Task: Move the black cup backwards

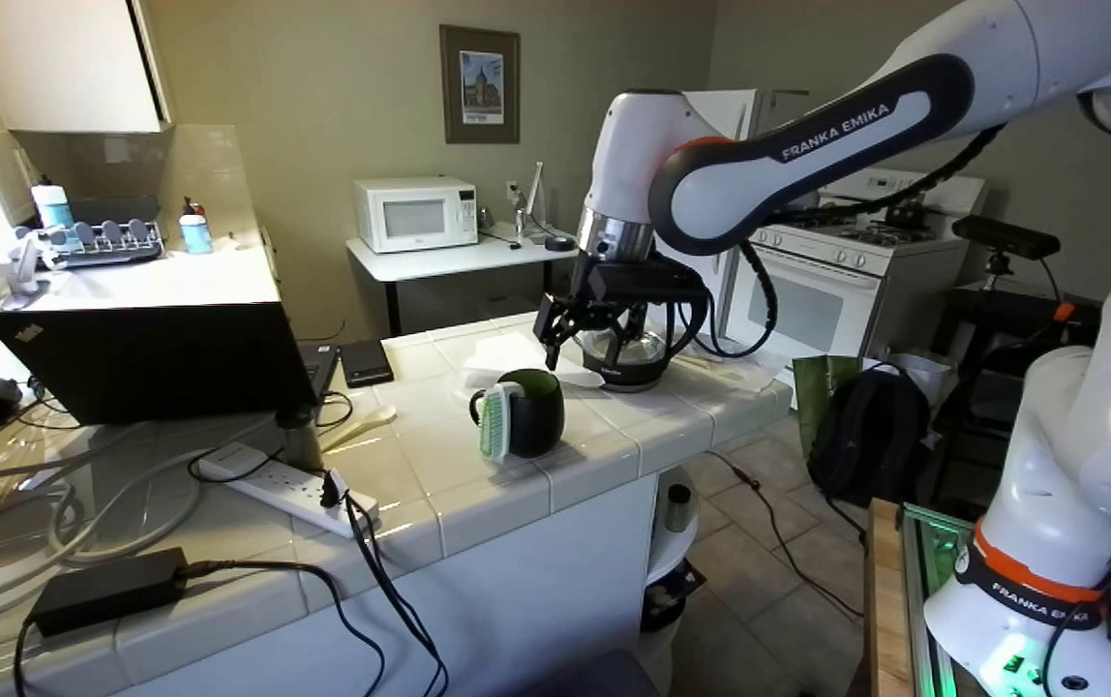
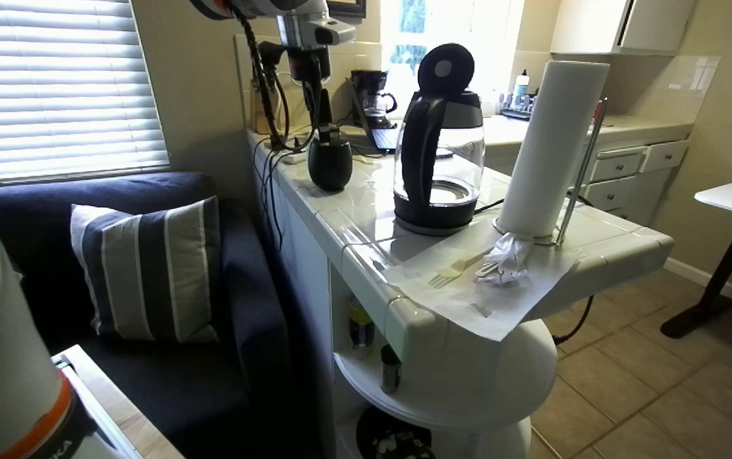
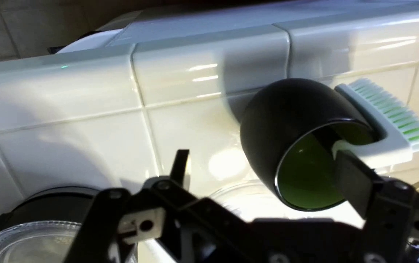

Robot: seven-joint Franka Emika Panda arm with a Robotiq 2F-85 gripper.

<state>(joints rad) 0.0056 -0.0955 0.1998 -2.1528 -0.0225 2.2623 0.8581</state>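
My gripper (image 1: pixel 583 356) hangs near black cup (image 1: pixel 538 416), jaws parted wide; cup stands upright by edge of tiled counter (image 1: pixel 430 411), scrub brush (image 1: pixel 495 423) hooked over rim, glass carafe (image 2: pixel 446 150) standing apart on same counter.

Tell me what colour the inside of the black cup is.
The cup's inside is green, seen best in the wrist view.

one black cup (image 1: pixel 538 418), one brush (image 1: pixel 495 423); one microwave (image 1: pixel 417 217)
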